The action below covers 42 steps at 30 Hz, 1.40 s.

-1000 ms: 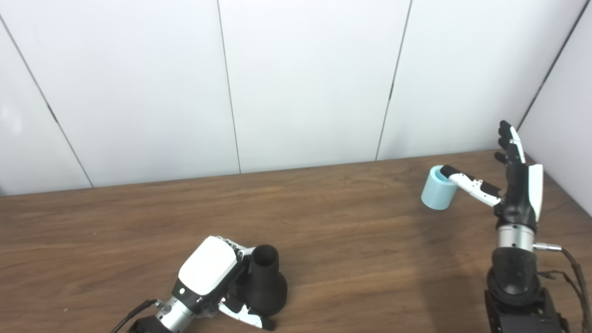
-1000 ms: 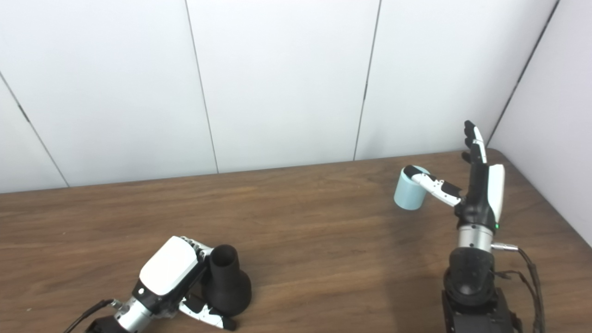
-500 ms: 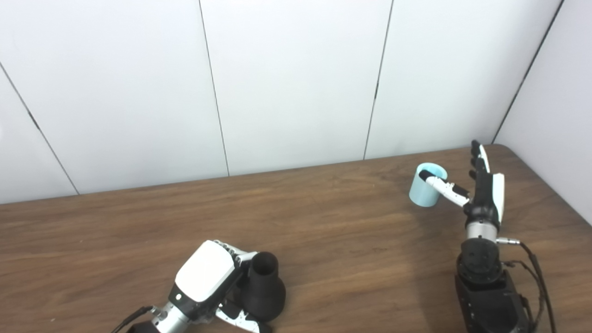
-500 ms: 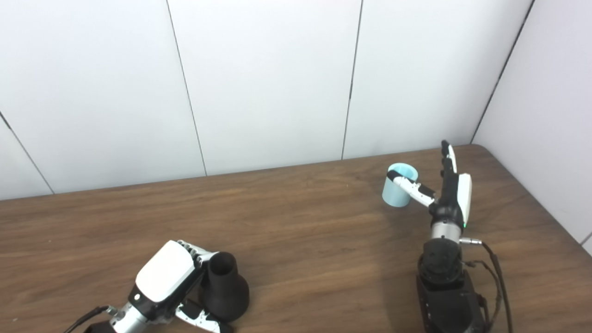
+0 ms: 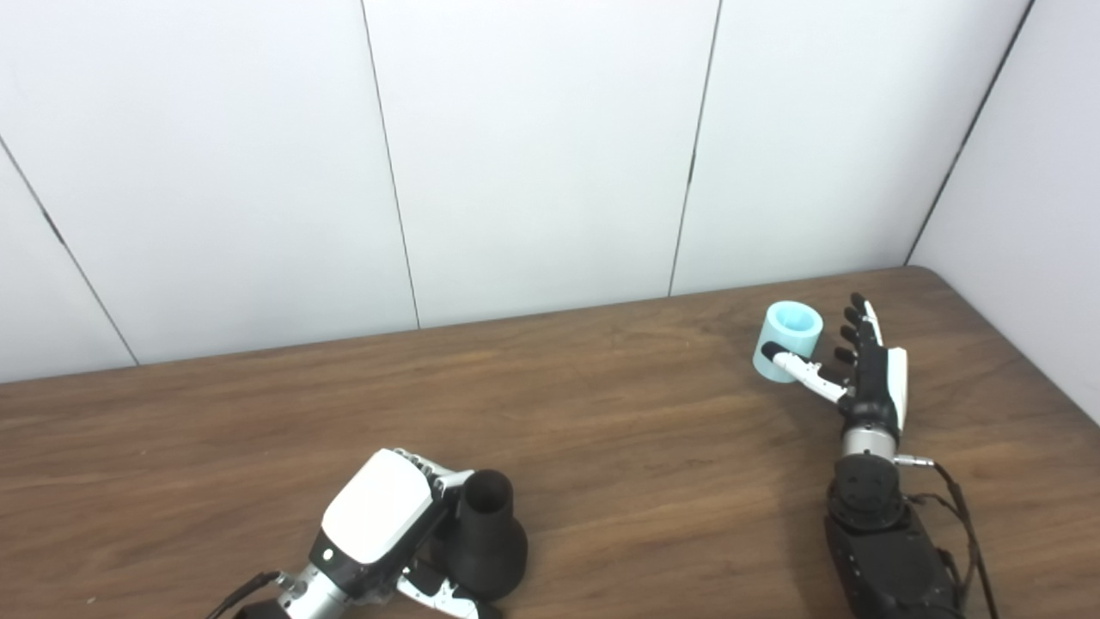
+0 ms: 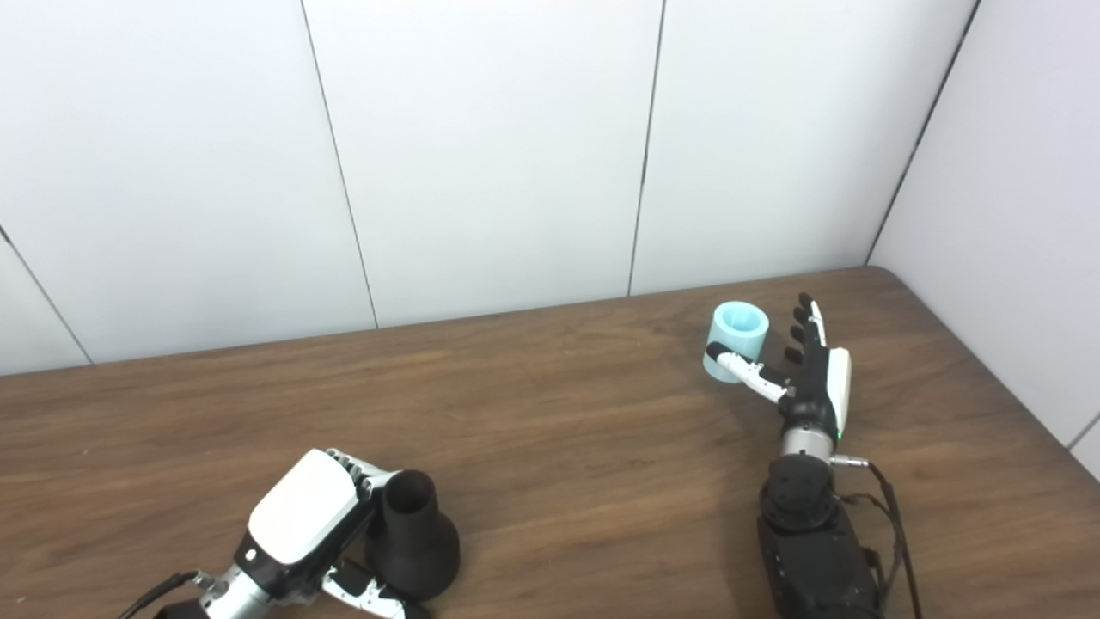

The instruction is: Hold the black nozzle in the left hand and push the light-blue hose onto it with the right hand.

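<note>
Fingers of our left hand (image 5: 378,516) wrap the black nozzle (image 5: 485,537) upright on the counter (image 5: 601,447) (steadying it); our right hand (image 5: 868,378), spread and empty, flanks the light-blue hose (image 5: 786,340) far right.

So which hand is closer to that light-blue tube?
The right hand: it is open right beside the hose, thumb across its front. The left hand is far off at the near edge, wrapped around the nozzle.
</note>
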Motion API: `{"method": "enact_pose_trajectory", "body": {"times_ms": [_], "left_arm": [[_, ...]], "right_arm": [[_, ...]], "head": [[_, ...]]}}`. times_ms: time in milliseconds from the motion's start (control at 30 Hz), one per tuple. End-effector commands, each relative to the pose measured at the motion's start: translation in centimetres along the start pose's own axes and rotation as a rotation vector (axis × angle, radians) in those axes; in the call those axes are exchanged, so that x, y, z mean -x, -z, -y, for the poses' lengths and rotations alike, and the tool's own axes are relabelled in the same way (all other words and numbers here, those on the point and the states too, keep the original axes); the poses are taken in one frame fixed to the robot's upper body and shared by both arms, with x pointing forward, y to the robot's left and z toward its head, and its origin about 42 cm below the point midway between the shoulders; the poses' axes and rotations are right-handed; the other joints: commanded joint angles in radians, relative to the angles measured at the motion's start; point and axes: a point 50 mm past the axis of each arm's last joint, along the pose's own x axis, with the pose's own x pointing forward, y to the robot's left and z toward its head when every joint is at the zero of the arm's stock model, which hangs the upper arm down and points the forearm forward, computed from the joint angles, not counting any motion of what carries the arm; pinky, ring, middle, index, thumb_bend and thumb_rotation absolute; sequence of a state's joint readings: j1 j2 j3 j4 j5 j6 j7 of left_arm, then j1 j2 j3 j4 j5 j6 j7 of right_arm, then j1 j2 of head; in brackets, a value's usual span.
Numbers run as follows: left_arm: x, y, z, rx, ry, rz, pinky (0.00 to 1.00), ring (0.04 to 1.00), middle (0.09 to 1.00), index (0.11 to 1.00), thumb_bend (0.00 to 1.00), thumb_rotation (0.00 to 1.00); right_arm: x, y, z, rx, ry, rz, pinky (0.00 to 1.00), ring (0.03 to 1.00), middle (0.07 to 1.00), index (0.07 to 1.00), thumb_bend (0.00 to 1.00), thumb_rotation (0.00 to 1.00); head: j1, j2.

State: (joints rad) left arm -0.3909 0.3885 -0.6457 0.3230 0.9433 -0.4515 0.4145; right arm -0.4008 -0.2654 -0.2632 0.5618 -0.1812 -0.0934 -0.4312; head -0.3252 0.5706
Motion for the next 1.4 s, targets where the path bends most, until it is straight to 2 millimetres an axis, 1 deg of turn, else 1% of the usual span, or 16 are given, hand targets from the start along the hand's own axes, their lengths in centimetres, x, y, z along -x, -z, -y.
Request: {"method": "enact_pose_trajectory", "body": {"times_ms": [0,167,500,667,833,967,1100,1233,1267,1333,1367], "left_arm": [[4.7,-2.3,4.9,0.116,0.108,-0.061,0.08,0.133,0.215,0.482,0.52,0.04],[4.8,-2.3,4.9,0.112,0.102,-0.059,0.08,0.135,0.218,0.482,0.52,0.04],[4.6,-2.5,4.9,0.114,0.106,-0.054,0.08,0.132,0.215,0.482,0.52,0.04],[4.6,-2.6,5.0,0.118,0.107,-0.057,0.08,0.132,0.216,0.482,0.52,0.04],[4.5,-2.6,5.0,0.117,0.109,-0.058,0.08,0.140,0.228,0.482,0.52,0.04],[4.6,-2.5,5.0,0.121,0.109,-0.058,0.09,0.139,0.224,0.482,0.52,0.04],[4.6,-2.6,5.0,0.123,0.107,-0.057,0.08,0.135,0.216,0.482,0.52,0.04],[4.7,-2.7,5.0,0.124,0.108,-0.056,0.08,0.134,0.216,0.482,0.52,0.04],[4.7,-2.8,5.1,0.125,0.112,-0.057,0.08,0.132,0.211,0.482,0.52,0.04],[4.8,-2.9,5.1,0.125,0.116,-0.058,0.08,0.130,0.207,0.482,0.52,0.04],[4.8,-2.9,5.2,0.123,0.119,-0.058,0.08,0.131,0.211,0.482,0.52,0.04]], "right_arm": [[0.6,1.0,-0.2,0.023,-0.021,-0.010,0.79,0.863,0.891,0.906,0.95,0.29],[1.0,1.1,-0.4,0.005,-0.040,-0.010,0.79,0.863,0.885,0.896,0.95,0.26],[0.4,0.2,-1.0,0.044,-0.059,0.027,0.77,0.838,0.848,0.872,0.95,0.28],[0.5,-0.1,-1.3,0.038,-0.071,0.032,0.76,0.826,0.838,0.856,0.95,0.26],[0.6,-0.5,-1.5,0.045,-0.073,0.044,0.70,0.767,0.777,0.789,0.94,0.22],[0.6,-0.6,-1.5,0.067,-0.069,0.034,0.67,0.742,0.749,0.746,0.94,0.22],[0.6,-0.5,-1.4,0.053,-0.065,0.017,0.61,0.678,0.688,0.706,0.93,0.21],[0.7,-0.7,-1.4,0.050,-0.051,0.015,0.55,0.629,0.637,0.637,0.91,0.18],[0.7,-0.7,-1.4,0.056,-0.047,0.020,0.52,0.604,0.617,0.617,0.90,0.17],[0.7,-0.7,-1.4,0.065,-0.035,0.028,0.43,0.526,0.568,0.582,0.88,0.14],[0.7,-0.6,-1.4,0.066,-0.026,0.031,0.34,0.433,0.505,0.568,0.87,0.12]], "head": [[-0.001,0.000],[0.002,0.004],[0.006,0.005],[0.005,0.007],[0.005,0.008],[0.004,0.009],[0.005,0.008],[0.006,0.009],[0.006,0.009],[0.005,0.010],[0.005,0.011]]}}
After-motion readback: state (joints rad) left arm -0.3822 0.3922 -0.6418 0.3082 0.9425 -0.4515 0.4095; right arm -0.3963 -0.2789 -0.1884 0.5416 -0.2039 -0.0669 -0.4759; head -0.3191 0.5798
